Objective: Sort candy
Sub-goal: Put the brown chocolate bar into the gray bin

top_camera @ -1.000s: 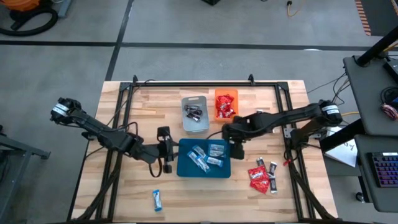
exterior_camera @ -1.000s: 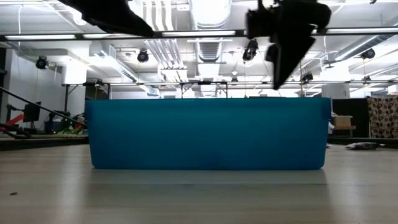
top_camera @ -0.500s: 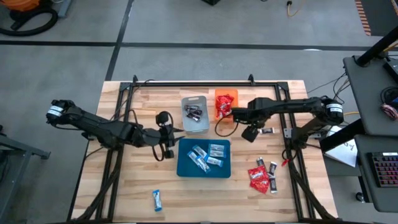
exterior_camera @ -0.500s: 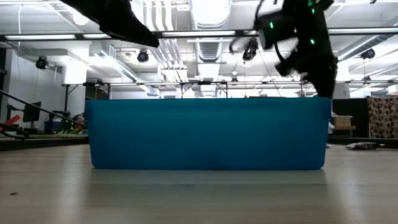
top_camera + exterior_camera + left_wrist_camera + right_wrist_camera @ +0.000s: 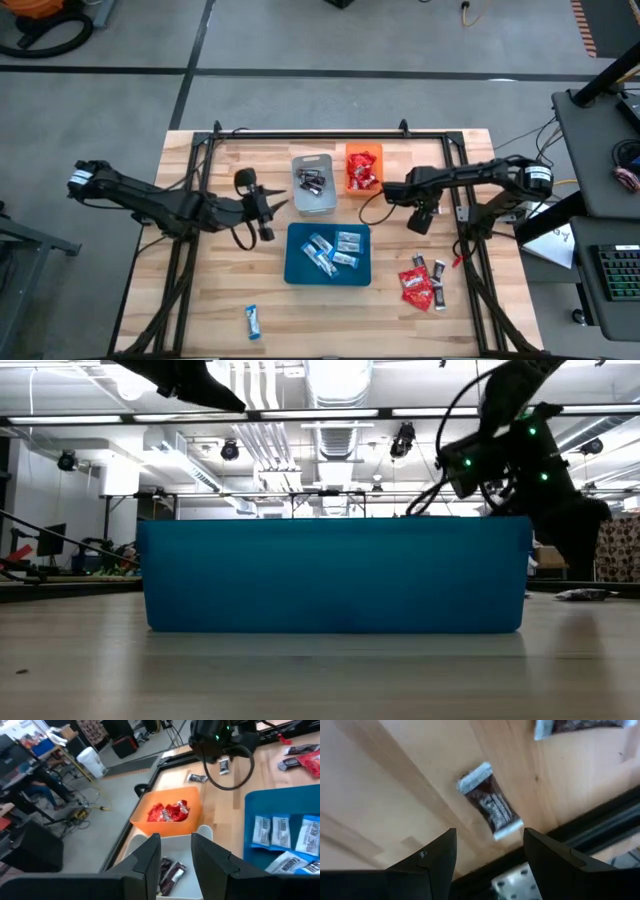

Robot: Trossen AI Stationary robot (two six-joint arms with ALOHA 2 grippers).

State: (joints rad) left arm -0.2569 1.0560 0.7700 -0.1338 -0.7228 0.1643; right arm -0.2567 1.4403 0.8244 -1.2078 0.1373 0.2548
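Note:
My right gripper [image 5: 421,218] hangs open, pointing down, over bare table to the right of the orange tray [image 5: 363,168]. A dark brown mini bar [image 5: 490,802] lies flat on the wood just ahead of its open fingers, untouched. A second dark bar [image 5: 575,725] lies close by. My left gripper [image 5: 272,207] stands open and empty left of the grey tray [image 5: 313,185], its fingers [image 5: 150,857] aimed at that tray. The grey tray holds dark bars [image 5: 170,872], the orange tray red packets [image 5: 169,812], and the blue tray [image 5: 328,254] blue-and-white bars [image 5: 280,830].
Loose red packets and dark bars [image 5: 420,282] lie at the front right of the table. One blue-and-white bar [image 5: 253,321] lies near the front edge. A black frame rail [image 5: 600,820] runs close beside the dark bar. The blue tray's wall [image 5: 335,575] fills the low view.
My right gripper has swung from over the blue tray's far right corner toward the table's right edge, sunk, and tipped to point down. My left gripper has drawn from beside the blue tray toward the far edge and risen a little.

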